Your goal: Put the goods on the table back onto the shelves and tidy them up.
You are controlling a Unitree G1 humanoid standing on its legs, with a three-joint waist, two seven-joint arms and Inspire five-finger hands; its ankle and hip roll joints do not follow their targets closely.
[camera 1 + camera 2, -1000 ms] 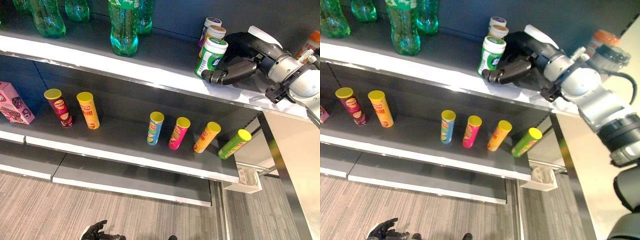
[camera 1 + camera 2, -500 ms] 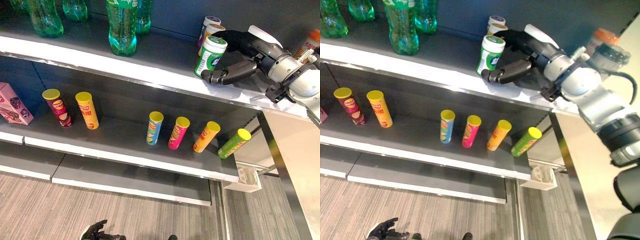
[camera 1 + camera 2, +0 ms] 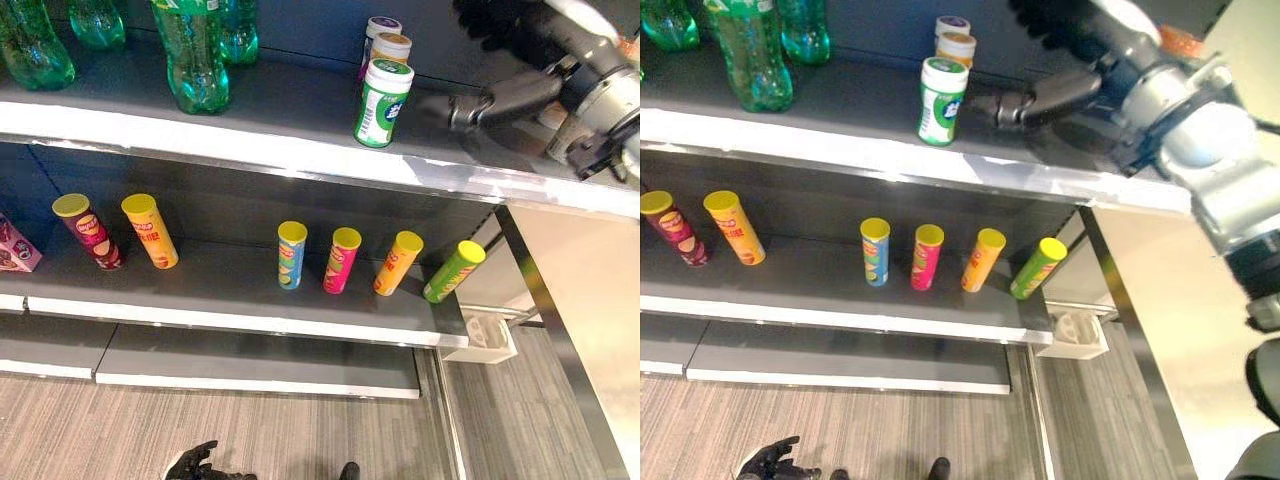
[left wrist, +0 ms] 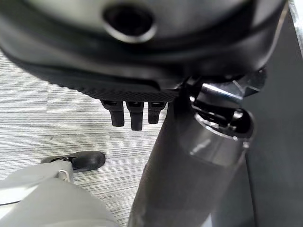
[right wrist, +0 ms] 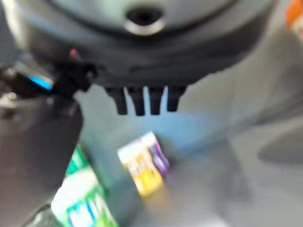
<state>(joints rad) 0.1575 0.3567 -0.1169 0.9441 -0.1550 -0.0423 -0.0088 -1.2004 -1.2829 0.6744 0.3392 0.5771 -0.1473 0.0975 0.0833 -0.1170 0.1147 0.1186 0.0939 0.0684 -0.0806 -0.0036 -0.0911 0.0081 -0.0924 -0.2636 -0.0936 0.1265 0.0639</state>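
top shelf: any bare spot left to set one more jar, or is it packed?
Bare stretch of the dark top shelf between the green plastic bottles and the green-and-white jar. A narrower patch lies right of that jar, but the right robot hand hangs over it. Crowded behind the jar, where two more jars queue toward the back wall.

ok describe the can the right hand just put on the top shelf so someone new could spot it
Top shelf, toward its right end, just left of the right hand. Three small canisters stand in a line there; it is the front white and green canister, nearest the shelf edge, unlike the orange-lidded and purple-lidded ones behind it.
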